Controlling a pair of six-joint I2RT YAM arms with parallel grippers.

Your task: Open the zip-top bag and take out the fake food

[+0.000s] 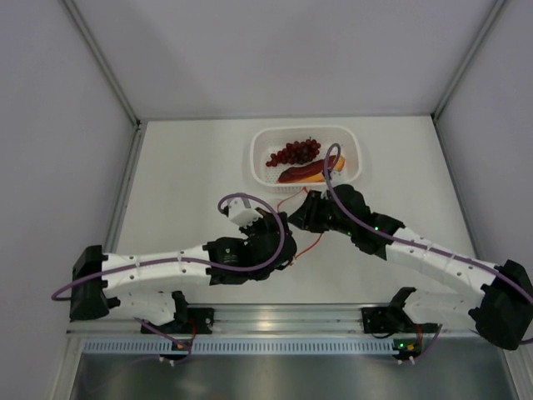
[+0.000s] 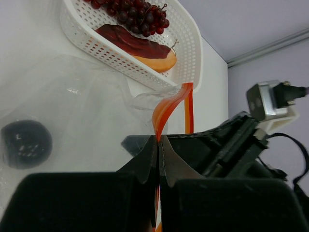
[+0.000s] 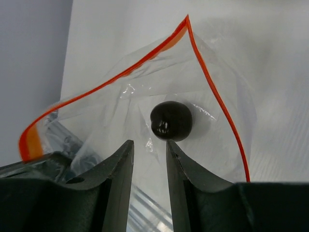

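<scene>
The clear zip-top bag (image 3: 120, 96) is held up by my left gripper with its mouth open; its orange-red zip strip (image 3: 212, 96) runs round the opening. A small dark round fruit (image 3: 170, 121) sits inside it and also shows in the left wrist view (image 2: 26, 143). My left gripper (image 2: 158, 141) is shut on the zip strip (image 2: 166, 108). My right gripper (image 3: 147, 146) is open at the bag's mouth, its tips well above the fruit. The grape cluster (image 1: 293, 152) and the orange-and-maroon hot-dog piece (image 1: 310, 171) lie in the white basket (image 1: 260, 158).
The white perforated basket (image 2: 190, 48) stands just beyond the bag at the back middle of the table. Both grippers (image 1: 281, 223) (image 1: 300, 213) are close together in front of it. Grey walls enclose the table on three sides.
</scene>
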